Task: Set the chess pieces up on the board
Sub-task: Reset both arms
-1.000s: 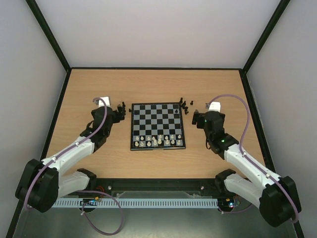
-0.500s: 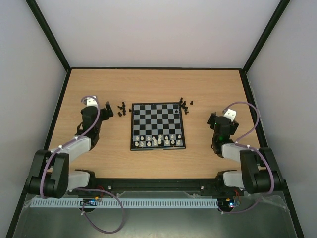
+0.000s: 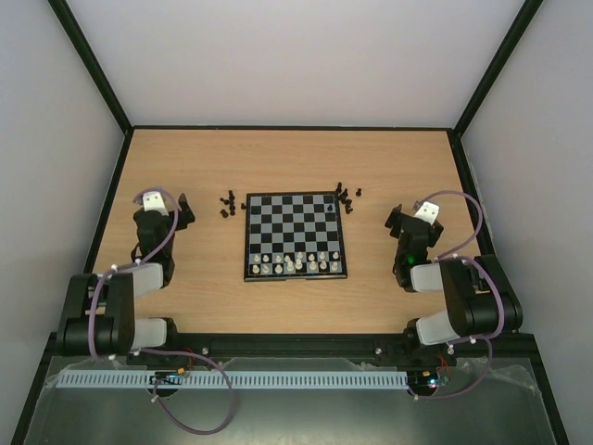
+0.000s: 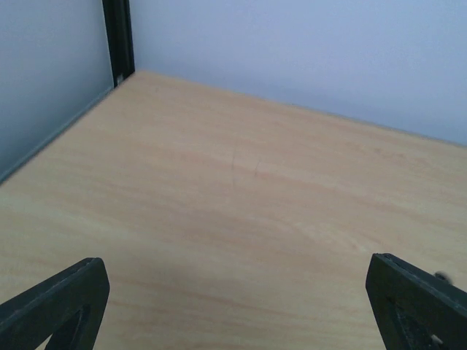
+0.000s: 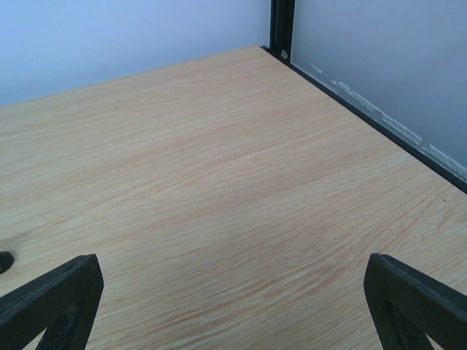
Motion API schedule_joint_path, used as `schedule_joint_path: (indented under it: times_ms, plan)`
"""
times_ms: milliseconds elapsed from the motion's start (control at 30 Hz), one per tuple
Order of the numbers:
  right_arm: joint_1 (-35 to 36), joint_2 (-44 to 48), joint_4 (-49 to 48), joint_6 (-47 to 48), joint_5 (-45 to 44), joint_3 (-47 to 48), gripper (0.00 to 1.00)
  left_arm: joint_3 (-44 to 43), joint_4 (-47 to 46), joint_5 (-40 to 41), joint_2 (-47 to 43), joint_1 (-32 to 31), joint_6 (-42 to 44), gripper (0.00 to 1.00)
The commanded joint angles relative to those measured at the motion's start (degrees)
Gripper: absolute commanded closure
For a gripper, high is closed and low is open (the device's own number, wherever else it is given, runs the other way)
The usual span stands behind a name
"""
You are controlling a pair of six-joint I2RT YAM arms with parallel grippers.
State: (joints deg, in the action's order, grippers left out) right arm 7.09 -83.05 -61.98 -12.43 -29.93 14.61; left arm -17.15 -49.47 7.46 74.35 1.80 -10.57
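Observation:
The board (image 3: 295, 225) lies flat in the middle of the table. Cream-white chess pieces (image 3: 296, 264) fill its two near rows, and one black piece (image 3: 331, 211) stands on it towards the far right. Loose black pieces lie off its far left corner (image 3: 228, 204) and far right corner (image 3: 346, 196). My left gripper (image 3: 179, 212) is well left of the board, open and empty; its fingers (image 4: 55, 306) frame bare wood. My right gripper (image 3: 396, 221) is to the board's right, open and empty, with its fingers (image 5: 419, 306) wide apart over bare wood.
Black frame rails (image 3: 109, 199) and pale walls bound the table on the left, right and far sides. Both arms are folded back near their bases (image 3: 139, 329). A dark blob (image 5: 4, 261) shows at the left edge of the right wrist view.
Both arms have drawn back from the board's far corners towards their bases and folded up. Both grippers have stayed open and empty. The pieces have not moved.

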Motion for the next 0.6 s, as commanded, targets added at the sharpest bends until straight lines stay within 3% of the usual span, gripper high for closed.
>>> schedule_joint_path:
  times_ms: [0,133,267,367,433,467,500,567]
  plan:
    - [-0.2,0.6,-8.0,0.4,-0.4,-2.8,0.01,0.3,-5.9,-9.5,4.4,4.5,-2.9,0.0]
    - [-0.3,1.4,-14.2,1.3,1.5,-6.7,0.01,1.0,-7.2,-8.3,4.1,4.8,-2.2,0.01]
    - [-0.2,1.1,-13.6,1.4,1.6,-6.1,0.01,0.2,-7.7,-5.6,5.2,4.9,-1.6,0.0]
    - [-0.4,-0.2,-10.3,2.1,3.7,-3.6,0.01,1.7,-12.3,-4.2,5.7,4.8,-0.9,0.0]
    - [-0.4,-3.7,-14.5,4.5,7.5,-4.4,0.01,3.6,-16.1,-3.8,6.4,4.7,-0.6,0.0]
    - [-0.4,-4.9,-17.8,4.7,7.9,-5.0,0.01,3.3,-15.5,-3.2,6.5,4.5,-0.6,0.01]
    - [-0.4,-3.5,-13.3,4.1,8.3,-3.9,0.01,2.6,-14.4,-2.7,7.0,4.2,-0.4,0.01]
    - [-0.5,-4.3,-14.0,4.5,8.3,-3.7,0.01,0.5,-11.5,-1.3,7.9,3.6,-0.3,0.0]
